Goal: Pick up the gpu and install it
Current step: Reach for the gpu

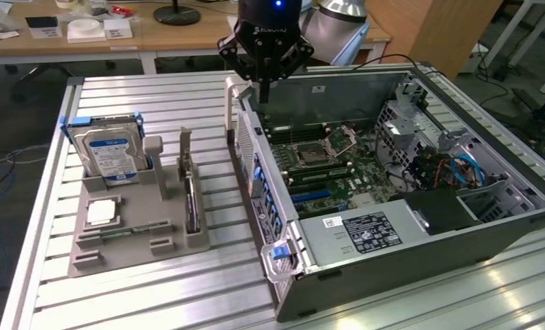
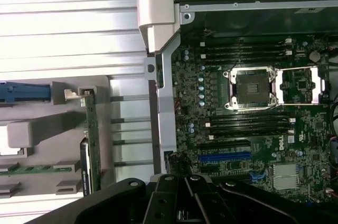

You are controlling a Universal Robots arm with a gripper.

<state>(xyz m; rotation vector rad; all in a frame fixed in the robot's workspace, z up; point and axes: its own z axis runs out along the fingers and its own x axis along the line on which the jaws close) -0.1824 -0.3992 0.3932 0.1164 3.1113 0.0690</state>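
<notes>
- The pincer (image 1: 264,93) is hovering over the back corner of the open computer case (image 1: 419,254). Its fingers are pressed together with nothing between them.
- The gpu (image 1: 190,199) is sitting untouched in the grey rack (image 1: 148,206) on the tabletop (image 1: 143,295). In the exterior view that puts it at about seven o'clock from the pincer, well apart from it.
- The card is standing on its long edge in a narrow slot, with the silver bracket end pointing away from the camera. That stance looks chosen so the top edge is left free for a grab from above.
- The hard drive (image 1: 115,155) is standing upright in its own pocket at about ten o'clock from the gpu. The memory stick (image 1: 126,232) is lying at about eight o'clock. Each part seems to have its own seat so that none crowds its neighbour.
- The case is lying on its side at three o'clock from the rack, with its side open. The motherboard (image 1: 323,161) is facing up, so a straight-down approach looks possible.
- In the wrist view the blue slot (image 2: 224,157) is showing bare, with no card seated in the board.
- The pick-up looks not yet begun.
</notes>
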